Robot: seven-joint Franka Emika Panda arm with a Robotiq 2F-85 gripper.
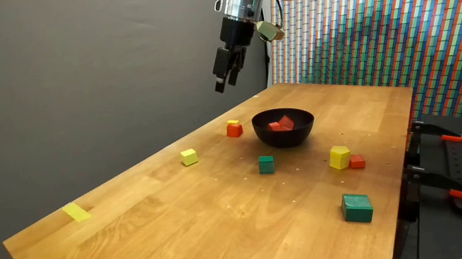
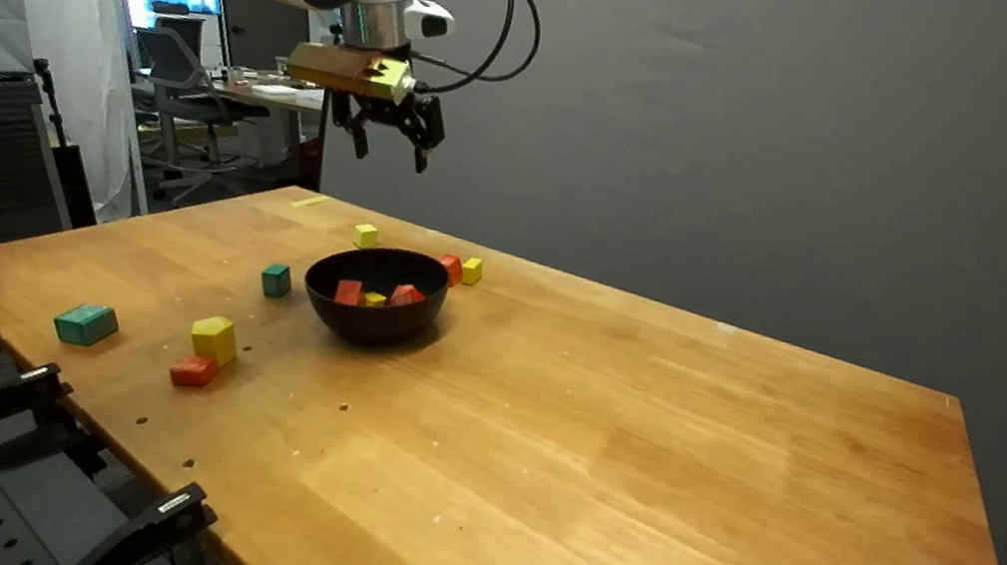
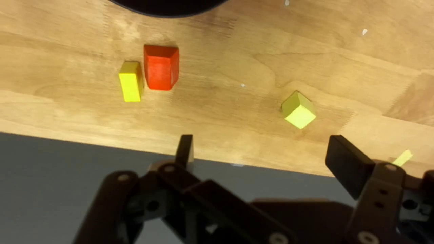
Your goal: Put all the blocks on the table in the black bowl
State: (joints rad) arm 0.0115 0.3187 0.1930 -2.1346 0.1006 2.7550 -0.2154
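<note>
the black bowl (image 1: 286, 140) stands upright on the wooden table (image 1: 162, 251). in both exterior views red blocks (image 1: 286, 121) lie inside it, and in an exterior view a yellow piece (image 2: 374, 300) shows low between two of them; the near wall hides the bottom, so i can't tell how many it holds. the wrist view catches only a curve of its rim.

seven more blocks sit out on the table. near the bowl is an orange-red block (image 3: 159, 73) with a narrow yellow block (image 3: 130, 86) just beside it. a pale yellow cube (image 3: 299, 112) stands by itself near the same table edge. a small green block (image 1: 266, 164) is also near the bowl. a many-sided yellow block (image 1: 339, 157) and a small red block (image 1: 356, 162) are side by side, and a large green block (image 1: 357, 207) is well apart from the bowl. a yellow strip (image 1: 76, 212) lies flat near the edge.

the gripper (image 2: 391, 158) hangs above the table, its fingers released and spread wide.
</note>
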